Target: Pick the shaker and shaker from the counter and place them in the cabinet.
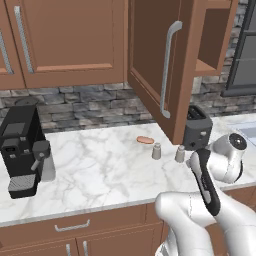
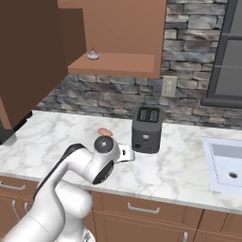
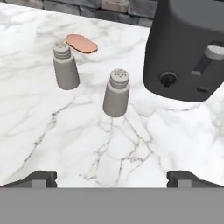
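1. Both shakers stand upright on the counter, so neither has been picked up. The nearer shaker sits just left of the black toaster. The farther shaker is a little way off to its left, close beside a small orange-brown sausage-shaped item that lies behind it towards the stone wall.

2. From the left base view the pair shows as two small grey pegs, one left of the other, almost under the swung-open cabinet door with its curved silver handle.

3. The cabinet is already open. Its wooden shelf carries only a small pale bulb-shaped thing near the left end, so I'd say there is room for both shakers.

4. The gripper hovers over bare marble short of the nearer shaker, touching nothing. Its jaws are spread wide apart, the two dark tips at the lower corners of the hand view, with that shaker roughly centred ahead of them.

5. My judgement: the task is barely begun. The open door is the only step that looks done. What is left is closing in on and lifting the first shaker, setting it on the shelf, then the same again for the second.

6. The toaster stands close on the right of the nearer shaker, so the approach looks tight on that side.
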